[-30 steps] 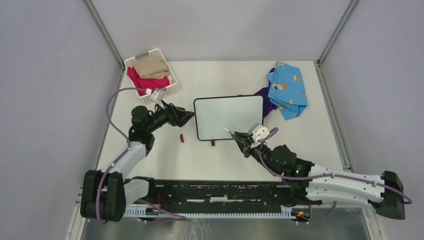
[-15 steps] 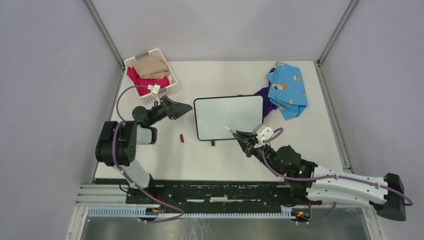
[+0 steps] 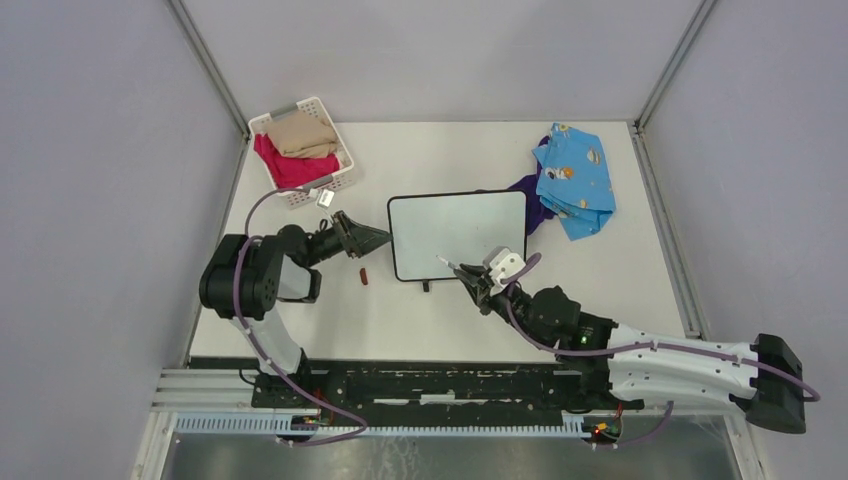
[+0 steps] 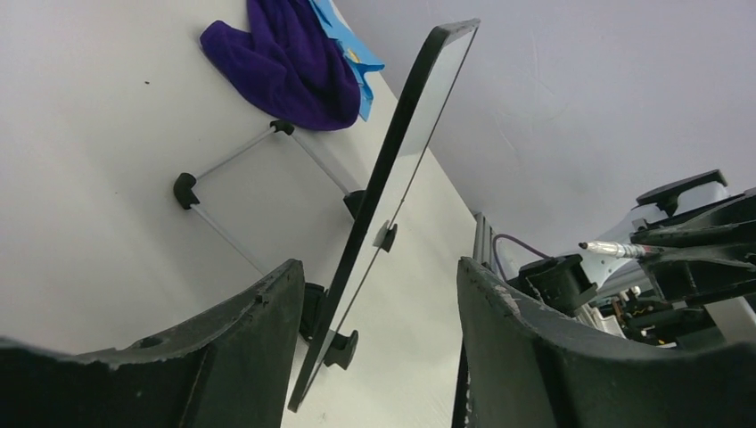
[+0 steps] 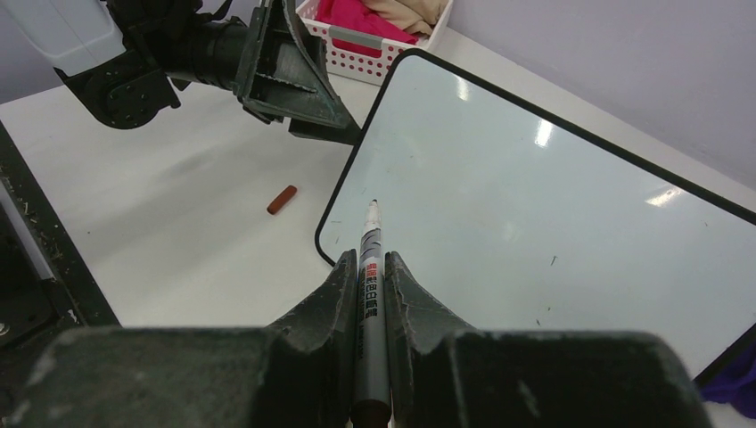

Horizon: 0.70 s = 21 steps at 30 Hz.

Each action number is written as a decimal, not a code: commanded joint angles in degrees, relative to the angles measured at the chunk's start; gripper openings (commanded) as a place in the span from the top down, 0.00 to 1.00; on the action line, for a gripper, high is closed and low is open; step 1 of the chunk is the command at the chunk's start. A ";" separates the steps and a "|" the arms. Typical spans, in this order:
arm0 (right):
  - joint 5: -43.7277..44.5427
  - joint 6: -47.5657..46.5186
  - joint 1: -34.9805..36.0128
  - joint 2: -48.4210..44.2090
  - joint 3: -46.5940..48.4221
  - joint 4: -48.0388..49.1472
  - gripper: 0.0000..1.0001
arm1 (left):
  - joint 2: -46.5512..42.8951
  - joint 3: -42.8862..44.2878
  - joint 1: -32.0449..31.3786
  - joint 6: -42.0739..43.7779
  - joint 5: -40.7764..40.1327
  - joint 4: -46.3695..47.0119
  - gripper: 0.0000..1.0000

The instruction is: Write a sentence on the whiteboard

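The whiteboard [image 3: 458,235] stands tilted on its wire stand mid-table, its face blank. My left gripper [image 3: 385,238] is at the board's left edge, open, with the black frame [image 4: 401,169] between its fingers and touching neither; in the left wrist view the left gripper [image 4: 379,264] looks along that edge. My right gripper [image 3: 470,272] is at the board's near edge, shut on a grey marker [image 3: 447,263]. In the right wrist view the marker [image 5: 370,254] sticks out of the right gripper [image 5: 366,264], tip over the whiteboard [image 5: 535,205] near its lower left corner.
A reddish-brown marker cap [image 3: 363,275] lies on the table left of the board. A white basket [image 3: 340,172] with clothes stands at the back left. A blue patterned cloth [image 3: 573,178] and a purple cloth [image 3: 533,205] lie behind the board's right end.
The left arm has turned its gripper and lowered it a little at the board's left edge, the jaws narrowing. The right gripper has shifted slightly left with the marker.
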 commanded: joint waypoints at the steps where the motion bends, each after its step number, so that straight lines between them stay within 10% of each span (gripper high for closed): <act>1: -1.39 0.35 0.19 2.42 3.97 5.07 1.00 | 2.54 0.01 -1.34 6.15 -0.61 9.73 0.32; 21: -4.34 2.86 0.39 11.06 8.63 7.41 1.00 | 8.47 2.33 -3.92 8.60 -0.08 9.02 0.62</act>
